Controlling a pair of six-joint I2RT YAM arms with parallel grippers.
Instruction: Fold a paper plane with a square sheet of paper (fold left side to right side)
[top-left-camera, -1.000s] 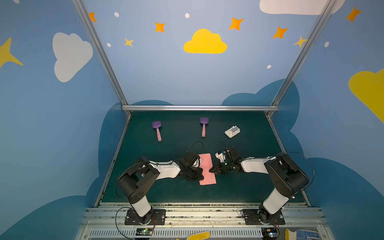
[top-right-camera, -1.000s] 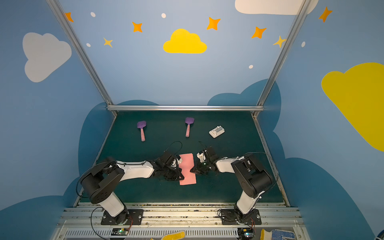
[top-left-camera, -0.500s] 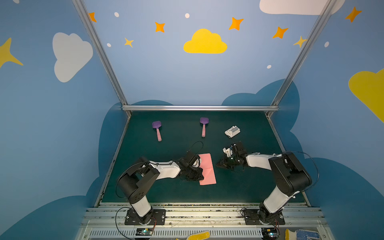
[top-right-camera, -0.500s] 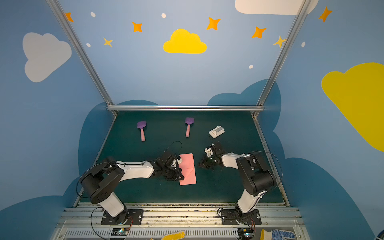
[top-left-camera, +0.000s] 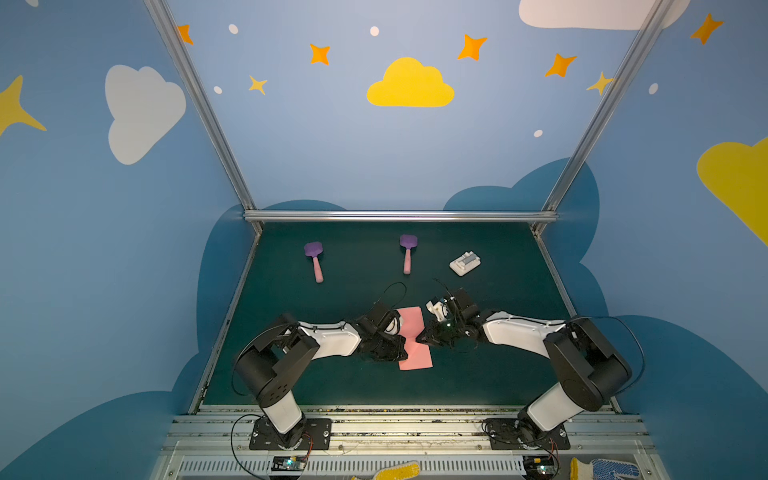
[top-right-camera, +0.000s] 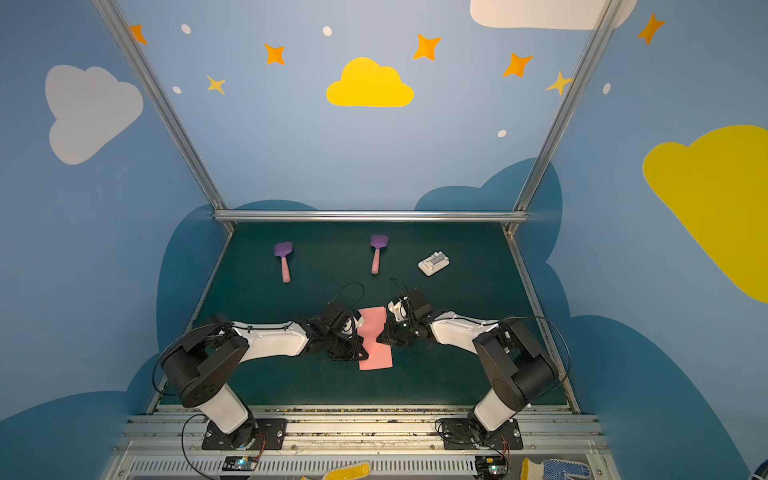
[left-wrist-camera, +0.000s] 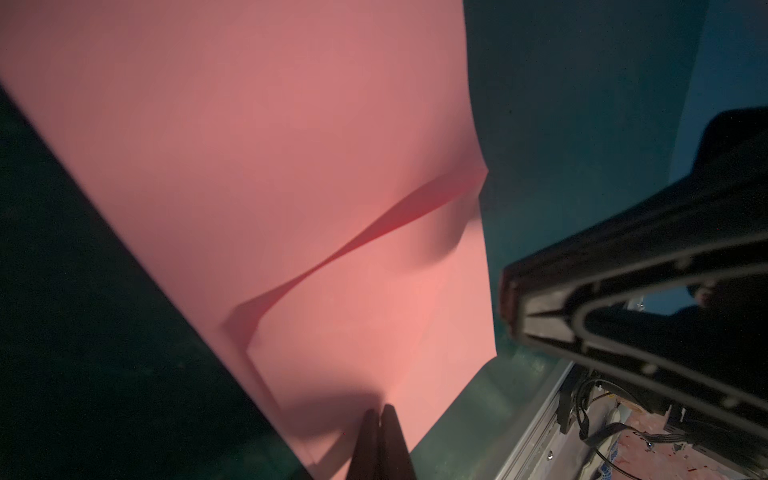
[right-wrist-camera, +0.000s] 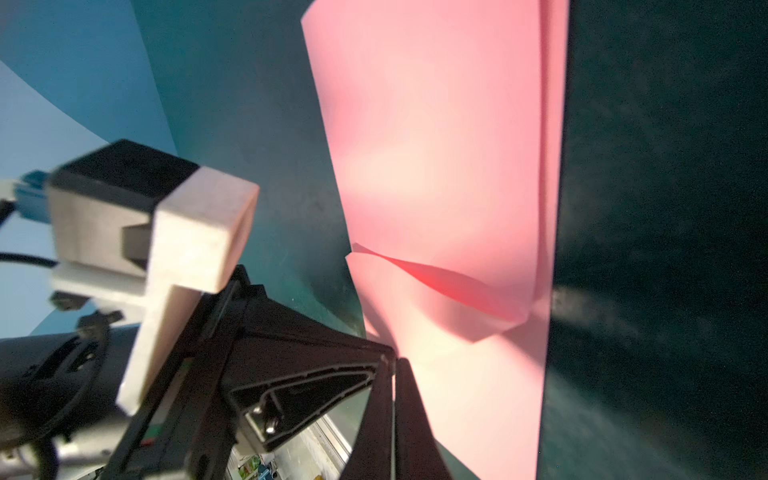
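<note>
You have the thin salmon-pink folded paper sheet (top-left-camera: 415, 359) (top-right-camera: 376, 359) at lower centre in both top views, between the grippers; left gripper (left-wrist-camera: 380, 411) jaws together, tips on the sheet; right gripper (right-wrist-camera: 392, 362) jaws together, tips at the opposite edge.

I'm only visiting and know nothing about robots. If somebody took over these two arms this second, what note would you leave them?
Grippers: left gripper has its fingers shut, tips on the square sheet of paper. The right gripper has its fingers shut at the sheet's opposite edge. I cannot tell whether either one pinches it.
Things: the sheet lies on the green mat between the arms. The two spatulas and the white block lie at the back.
Done: the sheet looks doubled into a narrow strip.
Left: flatten the raised buckle across its middle, then make every plane fold.
</note>
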